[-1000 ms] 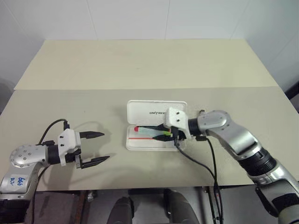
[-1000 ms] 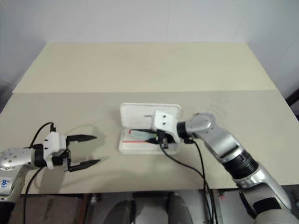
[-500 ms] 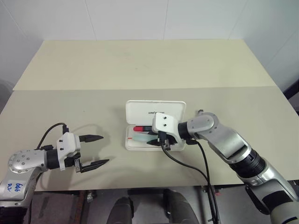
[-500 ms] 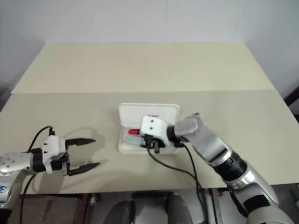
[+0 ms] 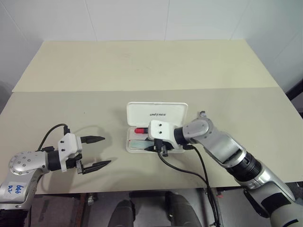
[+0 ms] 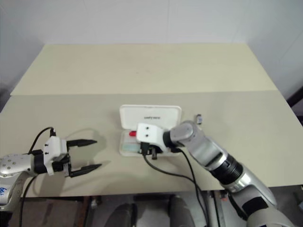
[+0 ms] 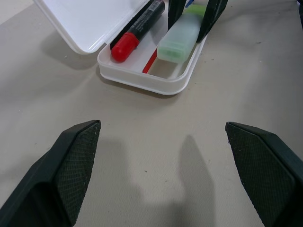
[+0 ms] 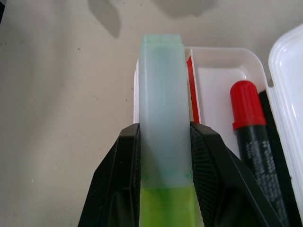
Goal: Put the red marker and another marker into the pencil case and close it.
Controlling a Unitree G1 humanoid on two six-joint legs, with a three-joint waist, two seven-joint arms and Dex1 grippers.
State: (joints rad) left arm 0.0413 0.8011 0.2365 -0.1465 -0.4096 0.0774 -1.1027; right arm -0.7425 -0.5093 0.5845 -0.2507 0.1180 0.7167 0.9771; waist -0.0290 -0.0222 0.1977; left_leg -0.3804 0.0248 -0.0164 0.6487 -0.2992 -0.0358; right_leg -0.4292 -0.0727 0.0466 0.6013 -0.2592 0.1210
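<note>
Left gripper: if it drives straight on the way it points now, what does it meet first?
Likely the pencil case: bare tabletop, then its near end wall, between the open fingers of the left gripper. Depth is uncertain.

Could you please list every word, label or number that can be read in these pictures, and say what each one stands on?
"UNITREE": dark lettering inside the open lid of the pencil case.
Handwritten blue marks on a white sticker on the left arm: too small to read with certainty.
Fine print on the barrel of the red marker: too blurred to read.
Another marker, held in the right gripper, bears no visible text.

The pencil case (image 5: 156, 113) lid apparently reads "UNITREE".
</note>
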